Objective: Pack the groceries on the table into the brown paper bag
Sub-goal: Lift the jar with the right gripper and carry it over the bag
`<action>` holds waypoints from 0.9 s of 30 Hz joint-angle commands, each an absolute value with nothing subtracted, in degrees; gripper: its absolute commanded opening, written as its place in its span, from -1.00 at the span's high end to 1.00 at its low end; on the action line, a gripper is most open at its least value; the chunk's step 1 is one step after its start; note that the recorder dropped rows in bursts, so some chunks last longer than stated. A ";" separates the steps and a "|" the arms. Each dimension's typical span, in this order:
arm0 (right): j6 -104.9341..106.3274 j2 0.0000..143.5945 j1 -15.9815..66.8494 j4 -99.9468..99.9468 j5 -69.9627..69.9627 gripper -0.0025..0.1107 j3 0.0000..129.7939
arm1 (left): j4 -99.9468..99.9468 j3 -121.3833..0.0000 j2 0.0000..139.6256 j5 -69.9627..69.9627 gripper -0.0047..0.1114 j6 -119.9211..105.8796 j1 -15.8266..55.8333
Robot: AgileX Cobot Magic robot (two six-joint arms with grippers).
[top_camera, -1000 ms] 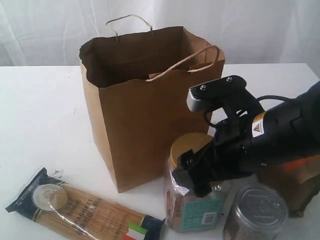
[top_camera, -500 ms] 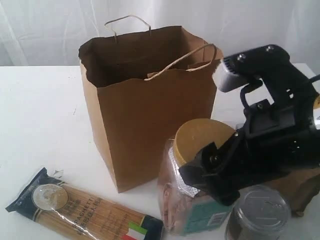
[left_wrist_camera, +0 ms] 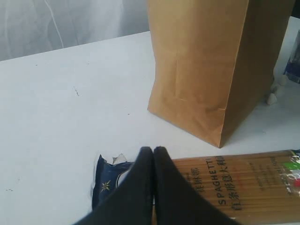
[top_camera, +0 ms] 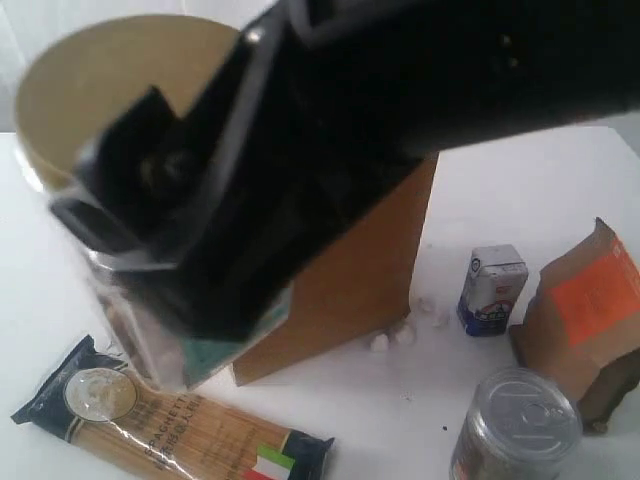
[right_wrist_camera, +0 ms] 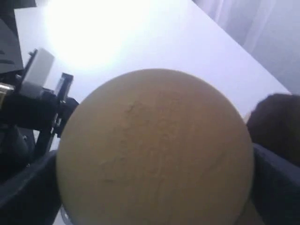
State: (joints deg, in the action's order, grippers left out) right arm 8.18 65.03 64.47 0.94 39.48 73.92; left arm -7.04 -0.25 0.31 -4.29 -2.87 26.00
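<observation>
Exterior view tells me my right gripper (right_wrist_camera: 152, 187) grasps the gold-lidded clear jar (top_camera: 100, 80) high before the brown paper bag (top_camera: 370, 260), not yet inside, while spaghetti pack (top_camera: 170, 425), silver tin can (top_camera: 520, 425), small white-blue carton (top_camera: 492, 290) and brown pouch (top_camera: 585, 315) wait beside it.

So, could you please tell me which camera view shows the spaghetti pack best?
The exterior view: the spaghetti pack lies nearly whole, both dark ends visible. The left wrist view shows only part of it, with the shut left pincer covering some. The right wrist view shows none of it.
</observation>
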 commanded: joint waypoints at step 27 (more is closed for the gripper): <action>-6.57 72.52 55.28 33.69 29.74 0.96 86.78 | -7.17 0.00 0.00 -4.37 0.92 -2.81 25.85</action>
State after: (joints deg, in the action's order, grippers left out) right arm -4.82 71.34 57.37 31.83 33.16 86.18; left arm -7.04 -0.25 0.31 -4.29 -2.87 26.00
